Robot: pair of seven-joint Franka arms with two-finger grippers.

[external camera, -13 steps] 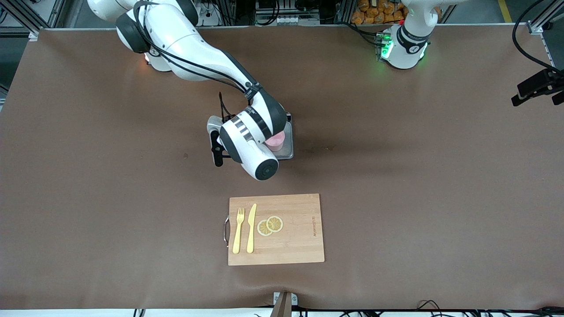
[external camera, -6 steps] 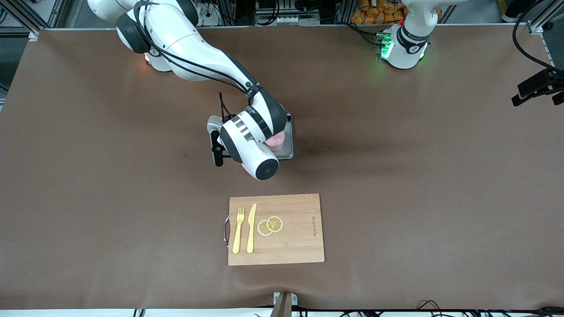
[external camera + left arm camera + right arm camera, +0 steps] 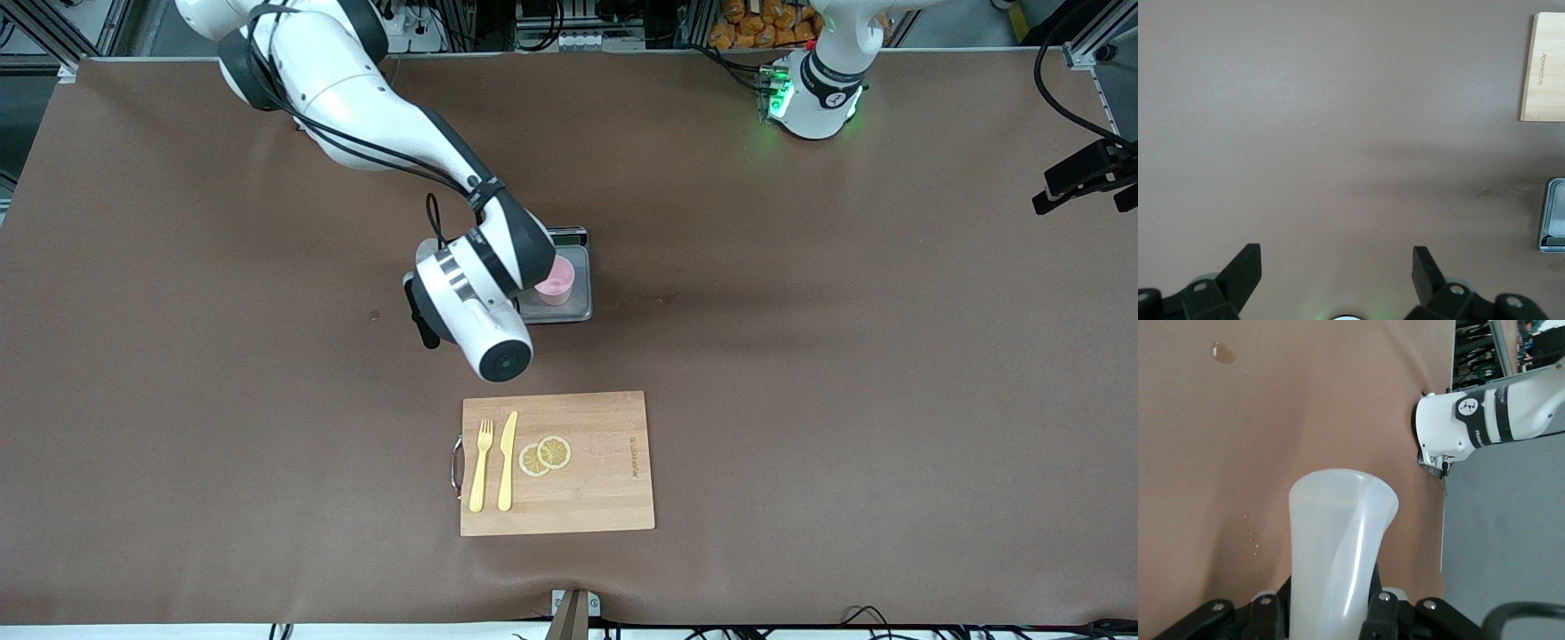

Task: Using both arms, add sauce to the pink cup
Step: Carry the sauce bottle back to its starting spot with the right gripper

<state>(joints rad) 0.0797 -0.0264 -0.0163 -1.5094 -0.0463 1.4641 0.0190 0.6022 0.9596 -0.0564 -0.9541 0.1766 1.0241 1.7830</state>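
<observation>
The pink cup (image 3: pixel 558 283) stands on a small grey scale (image 3: pixel 576 309) in the middle of the table. My right arm's wrist (image 3: pixel 476 307) hangs beside the cup, toward the right arm's end, and hides its gripper in the front view. In the right wrist view my right gripper (image 3: pixel 1328 617) is shut on the sauce bottle (image 3: pixel 1338 540), a translucent whitish body. Its orange nozzle is hidden. My left gripper (image 3: pixel 1337 267) is open and empty, high over bare table, and waits. It is at the right edge of the front view.
A wooden cutting board (image 3: pixel 557 463) lies nearer the front camera, with a yellow fork (image 3: pixel 481 464), a yellow knife (image 3: pixel 508 460) and two lemon slices (image 3: pixel 545 455) on it. The left arm's base (image 3: pixel 813 93) stands at the table's top edge. A small stain (image 3: pixel 374 314) marks the table.
My right wrist has swung away from the cup, toward the front camera and the right arm's end. More of the cup and scale now shows. The left arm has not moved.
</observation>
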